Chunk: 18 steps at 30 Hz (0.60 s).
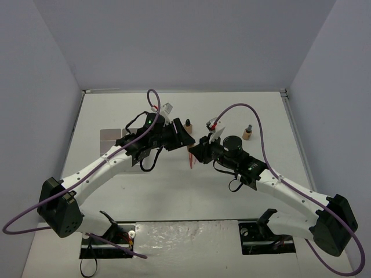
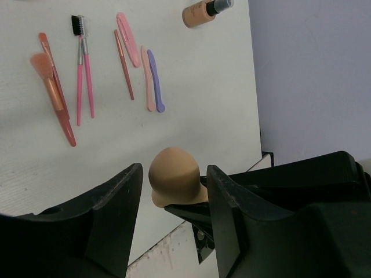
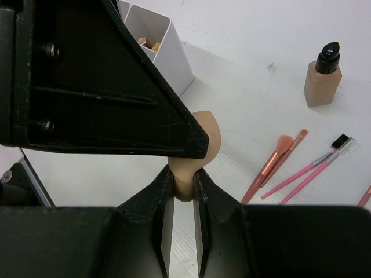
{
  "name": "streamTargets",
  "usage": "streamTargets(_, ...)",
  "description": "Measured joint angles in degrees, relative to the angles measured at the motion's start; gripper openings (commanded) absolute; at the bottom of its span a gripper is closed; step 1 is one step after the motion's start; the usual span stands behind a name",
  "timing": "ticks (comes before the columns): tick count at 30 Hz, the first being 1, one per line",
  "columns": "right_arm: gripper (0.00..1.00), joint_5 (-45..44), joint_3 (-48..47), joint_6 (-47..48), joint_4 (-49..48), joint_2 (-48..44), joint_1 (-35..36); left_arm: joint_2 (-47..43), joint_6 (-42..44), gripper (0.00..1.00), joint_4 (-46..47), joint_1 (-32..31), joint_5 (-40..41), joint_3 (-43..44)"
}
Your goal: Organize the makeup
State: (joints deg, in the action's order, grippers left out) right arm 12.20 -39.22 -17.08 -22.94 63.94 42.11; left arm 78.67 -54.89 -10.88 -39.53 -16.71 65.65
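- Sponge [image 3: 204,134], peach in colour, is up in the air where the two arms meet, above the white surface [image 3: 249,69].
- Right gripper [image 3: 184,180] has its jaws clamped on the lower part of the sponge.
- Left gripper [image 2: 174,169] has its jaws apart, one on each side of the rounded top of the sponge. A thin gap shows on both sides.
- Pink brushes [image 2: 84,69], a lilac stick [image 2: 155,81] and a pink stick just beside it lie in a loose row on the surface.
- Tan bottle [image 3: 322,75] with a dark cap stands upright near the brushes.
- White organizer box [image 3: 159,40] stands beside the sponge, with something tan in one compartment.
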Motion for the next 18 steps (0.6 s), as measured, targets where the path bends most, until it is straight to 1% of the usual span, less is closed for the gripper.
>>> streamTargets(2,0.02,-0.2,0.0,-0.3,-0.2,0.0,0.0,0.0,-0.4,0.33,0.4,-0.2,0.0,-0.3)
streamTargets(7,0.07,-0.9,0.0,-0.9,-0.2,0.0,0.0,0.5,-1.5,0.08,1.5,-0.9,-0.3,-0.8)
streamTargets(9,0.14,-1.1,0.0,-0.9,-0.2,0.0,0.0,0.5,-1.9,0.03,1.9,-0.9,-0.3,-0.8)
streamTargets(10,0.18,-1.2,0.0,-0.9,-0.2,0.0,0.0,0.5,-2.0,0.0,2.0,-0.9,-0.3,-0.8)
streamTargets(11,0.26,-1.3,0.0,-0.9,-0.3,0.0,0.0,0.5,-2.2,0.0,2.1,-0.9,-0.3,-0.8)
streamTargets(12,0.29,-1.3,0.0,-0.9,-0.3,0.0,0.0,0.5,-2.2,0.0,2.1,-0.9,-0.2,-0.8)
streamTargets(14,0.49,-1.5,0.0,-0.9,-0.3,0.0,0.0,0.5,-2.2,0.0,2.0,-0.9,0.2,-0.8)
streamTargets(16,0.66,-1.7,0.0,-0.8,-0.2,0.0,0.0,0.5,-2.2,0.0,1.8,-1.0,0.7,-0.8)
streamTargets(18,0.77,-2.0,0.0,-0.4,0.0,-0.1,0.0,0.4,-2.0,0.0,1.3,-0.9,1.5,-0.9)
